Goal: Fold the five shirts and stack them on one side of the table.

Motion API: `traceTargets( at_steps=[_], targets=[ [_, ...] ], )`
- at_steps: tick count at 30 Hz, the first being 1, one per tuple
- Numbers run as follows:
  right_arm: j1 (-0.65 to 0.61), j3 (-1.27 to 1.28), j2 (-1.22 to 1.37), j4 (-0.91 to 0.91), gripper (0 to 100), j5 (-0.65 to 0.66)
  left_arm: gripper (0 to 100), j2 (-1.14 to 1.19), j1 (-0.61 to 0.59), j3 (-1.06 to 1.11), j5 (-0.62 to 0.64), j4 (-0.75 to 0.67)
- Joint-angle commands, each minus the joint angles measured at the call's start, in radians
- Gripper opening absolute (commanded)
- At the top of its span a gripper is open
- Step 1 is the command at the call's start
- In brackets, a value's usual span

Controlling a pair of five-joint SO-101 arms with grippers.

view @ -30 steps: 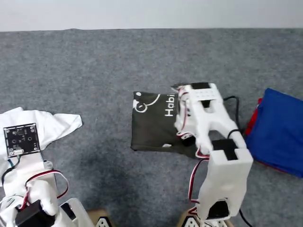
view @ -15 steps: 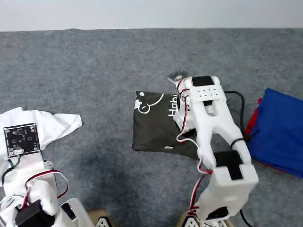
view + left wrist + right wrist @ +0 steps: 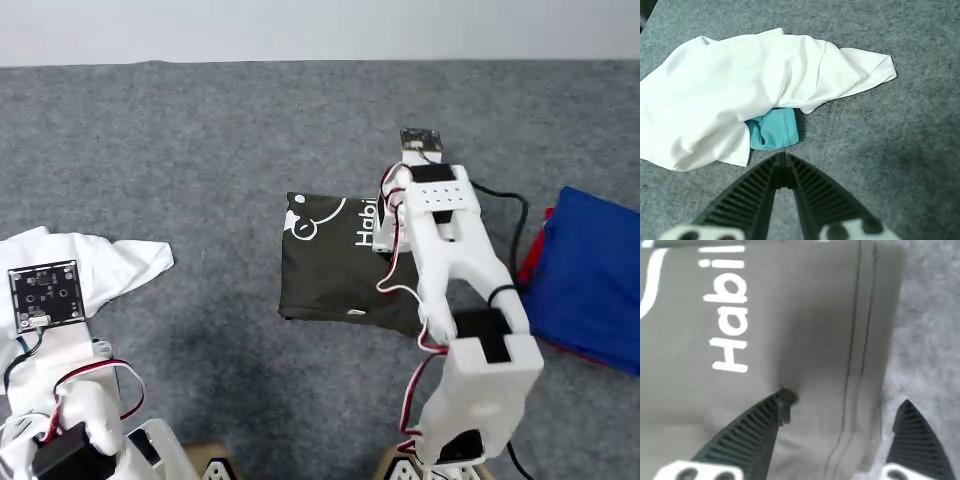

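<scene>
Shirts done: black shirt folded, unstacked; blue shirt stacked.
Shirts left: white shirt, teal shirt, unfolded.
Right tool: spread wide, empty.
Left tool: closed, empty.

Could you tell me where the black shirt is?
The black shirt lies folded mid-table in the high view, beneath the right end effector, left of the blue shirt.
</scene>
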Motion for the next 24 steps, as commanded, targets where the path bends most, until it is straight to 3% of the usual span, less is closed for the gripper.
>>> traceTargets(
  at_steps=[1,6,14,21,24],
  targets=[
    [0.005,-0.051,0.035,-0.041,33.6,-0.020,0,-0.003,-0.002,-0.002,-0.011,-0.017],
    [-0.047,-0.068,0.108,-0.059,31.5,-0.021,0,-0.003,-0.002,0.004,-0.012,-0.020],
    [-0.079,-0.106,0.125,-0.056,0.8,0.037,0,-0.003,-0.002,0.004,-0.012,-0.020],
    [-0.027,-0.173,0.124,0.093,0.9,0.124,0,-0.003,-0.002,0.007,-0.012,-0.025],
    [0.028,-0.226,0.124,0.168,0.9,0.269,0,-0.003,-0.002,0.007,-0.012,-0.025]
  ],
)
